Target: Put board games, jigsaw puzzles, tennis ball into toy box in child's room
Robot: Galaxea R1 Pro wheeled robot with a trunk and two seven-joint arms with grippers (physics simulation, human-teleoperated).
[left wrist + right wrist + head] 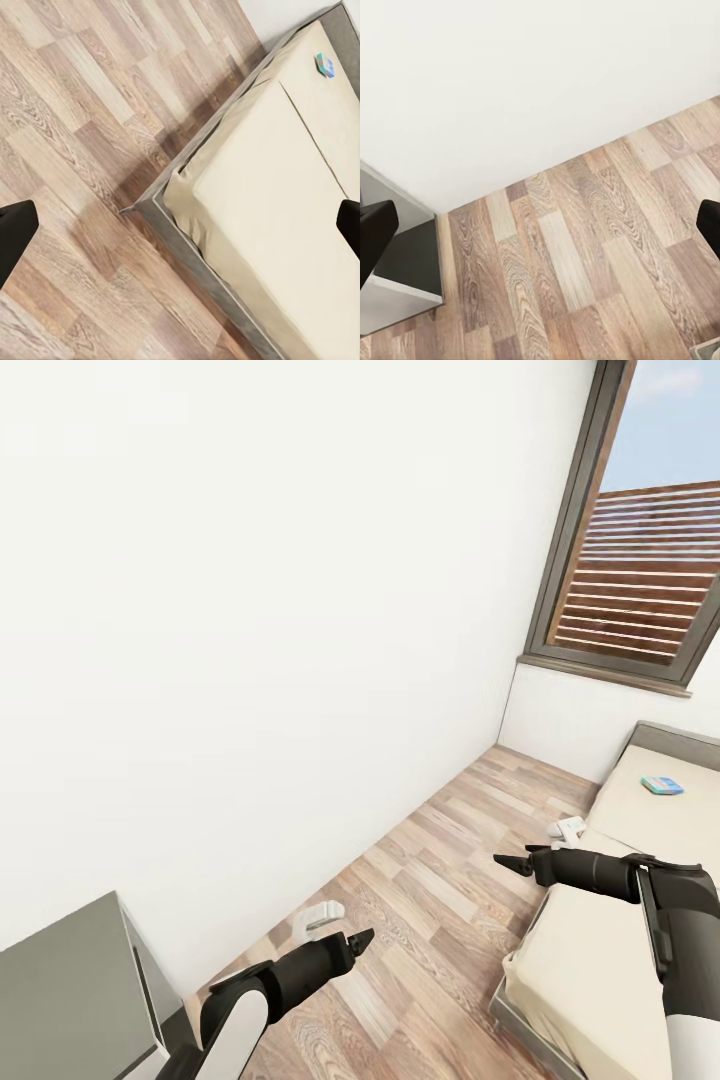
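Observation:
One board game, a small teal-blue box (661, 785), lies on the cream bed (600, 950) near its far end, and it is also seen from the left wrist (325, 65). My left gripper (361, 938) hangs over the wood floor, open and empty, with its dark fingertips (15, 232) spread wide over the bed's corner (180, 229). My right gripper (507, 861) is open too, held above the floor beside the bed's edge and facing the white wall (540, 229). The toy box, jigsaw puzzles and tennis ball are out of view.
A grey-topped furniture corner (70, 985) stands at the near left against the white wall; I cannot tell whether it is the table. Two small white objects (320, 915) (568, 826) are the camera mounts on my wrists. A window (650, 580) is at the far right.

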